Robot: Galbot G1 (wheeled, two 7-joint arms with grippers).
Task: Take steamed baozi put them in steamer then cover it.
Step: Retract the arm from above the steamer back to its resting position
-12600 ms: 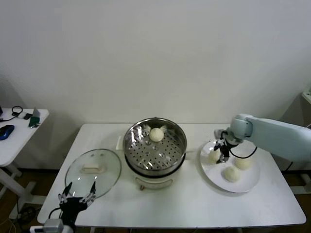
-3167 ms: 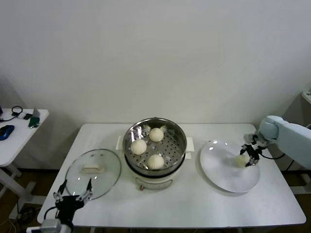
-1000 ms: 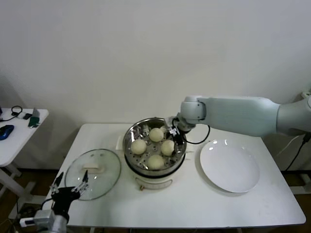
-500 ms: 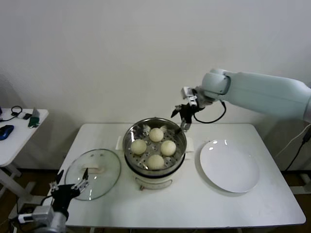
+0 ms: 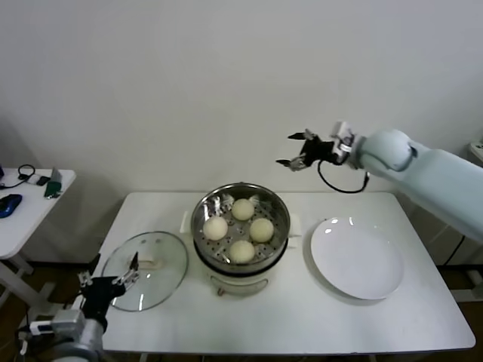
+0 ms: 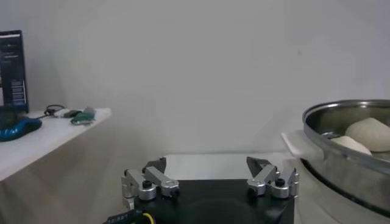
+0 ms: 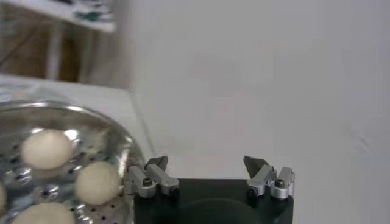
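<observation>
Your left gripper (image 5: 108,284) hangs open and empty at the table's (image 5: 302,317) near left edge, with the cover (image 5: 145,269) lying flat just ahead of it and the steamer (image 5: 240,230) beyond that, all four steamed baozi (image 5: 240,228) inside. Judge the glass cover heavy, rigid, slick and breakable: take it by the cream bar handle (image 5: 149,263), not the rim. Your right gripper (image 5: 302,151) is open, raised well above and behind the steamer, leaving room over it. The plate (image 5: 356,259) sits bare.
</observation>
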